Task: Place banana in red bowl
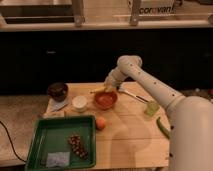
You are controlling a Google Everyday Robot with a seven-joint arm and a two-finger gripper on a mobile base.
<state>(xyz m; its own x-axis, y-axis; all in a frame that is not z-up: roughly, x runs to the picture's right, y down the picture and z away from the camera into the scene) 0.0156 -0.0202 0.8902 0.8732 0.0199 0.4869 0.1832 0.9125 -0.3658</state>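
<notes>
The red bowl sits on the wooden table, just back of its middle. My gripper hangs over the bowl's far rim, at the end of the white arm that reaches in from the right. It is shut on the banana, a pale-yellow sliver that lies roughly level and sticks out leftward past the rim, just above the bowl. The fingers themselves are mostly hidden against the arm's wrist.
A dark maroon bowl and a small white cup stand left of the red bowl. An orange fruit lies by the green tray, which holds grapes. At the right are a pale green cup and a green vegetable.
</notes>
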